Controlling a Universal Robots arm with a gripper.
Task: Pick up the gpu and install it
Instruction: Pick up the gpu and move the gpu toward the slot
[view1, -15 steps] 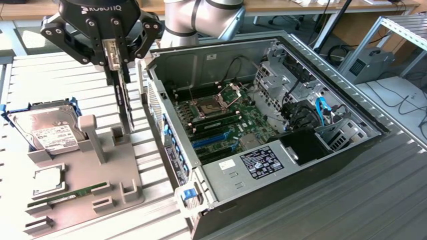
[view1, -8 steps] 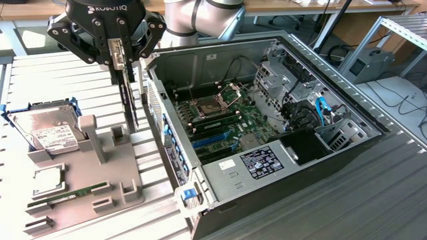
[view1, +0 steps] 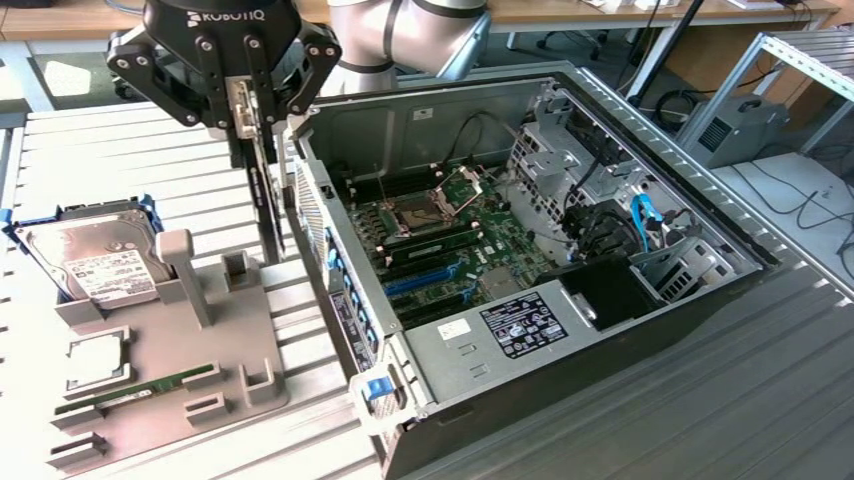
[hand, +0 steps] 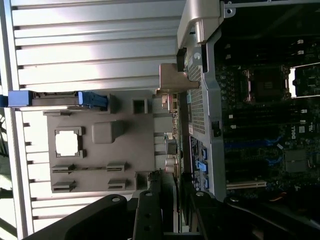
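While the gripper (view1: 254, 135) pinches the gpu (view1: 267, 215) by its upper edge between narrowed fingers, the card hangs upright and edge-on. It sits just outside the computer case (view1: 400, 340), beside the perforated rear wall and above the grey fixture (view1: 200, 350).

Risks, as judged:
- The hold is narrow and set high on a long slab, so the card could pivot or slip if its lower edge touches the case rim.
- A tilted card would miss the blue slots (view1: 424, 280) and scrape the motherboard.

Materials:
- The gpu is thin, rigid, flat and black.
- The case is bare folded sheet metal with hard edges.
- The fixture is matte grey with blocky posts.
- The table (view1: 747, 380) is ribbed metal slats.
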